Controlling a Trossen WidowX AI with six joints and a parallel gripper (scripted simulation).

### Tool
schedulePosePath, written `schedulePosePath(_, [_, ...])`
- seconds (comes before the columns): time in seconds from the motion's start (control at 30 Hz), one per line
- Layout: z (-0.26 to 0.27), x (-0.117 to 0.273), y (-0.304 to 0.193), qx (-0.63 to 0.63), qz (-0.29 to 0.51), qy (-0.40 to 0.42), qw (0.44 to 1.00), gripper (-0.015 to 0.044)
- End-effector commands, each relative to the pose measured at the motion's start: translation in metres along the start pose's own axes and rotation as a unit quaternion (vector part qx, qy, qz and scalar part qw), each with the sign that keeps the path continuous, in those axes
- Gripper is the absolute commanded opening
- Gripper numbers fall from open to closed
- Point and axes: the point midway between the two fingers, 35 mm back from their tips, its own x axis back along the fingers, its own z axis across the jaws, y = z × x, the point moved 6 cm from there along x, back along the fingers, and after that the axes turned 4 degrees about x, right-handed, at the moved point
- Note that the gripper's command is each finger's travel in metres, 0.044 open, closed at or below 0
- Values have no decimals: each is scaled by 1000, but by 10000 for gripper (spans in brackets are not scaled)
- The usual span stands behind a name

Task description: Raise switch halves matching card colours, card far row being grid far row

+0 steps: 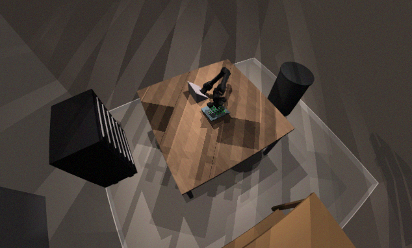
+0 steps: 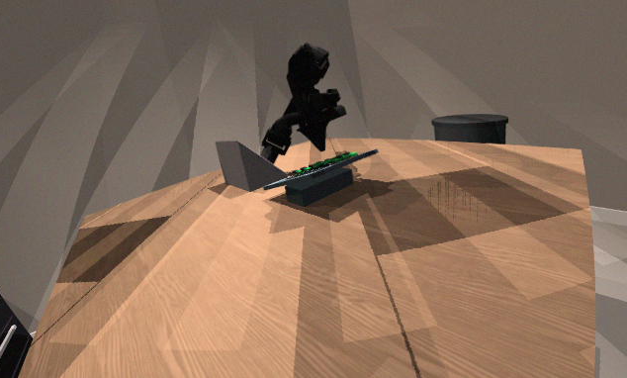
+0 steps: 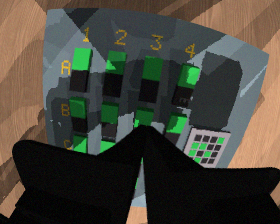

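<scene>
Two fingers pressed together, gripping nothing, tips over row B of the switch panel.

Matte black jointed arm with two broad, tapering black fingers.

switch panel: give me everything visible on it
The switch panel is a grey-blue slab, tilted on a dark block base on the wooden table. Yellow column numbers 1 to 4 and row letters A, B; green-and-dark rocker switches; small card at its right. The shut gripper hides the nearer rows.
</scene>
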Motion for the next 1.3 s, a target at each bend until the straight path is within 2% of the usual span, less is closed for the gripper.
schedulePosePath(0.0, [0,-7,-1,-4,2,4,1000,0])
schedulePosePath(0.37, [0,-21,0,-4,2,4,1000,0])
schedulePosePath(1.27, [0,-21,0,-4,2,4,1000,0])
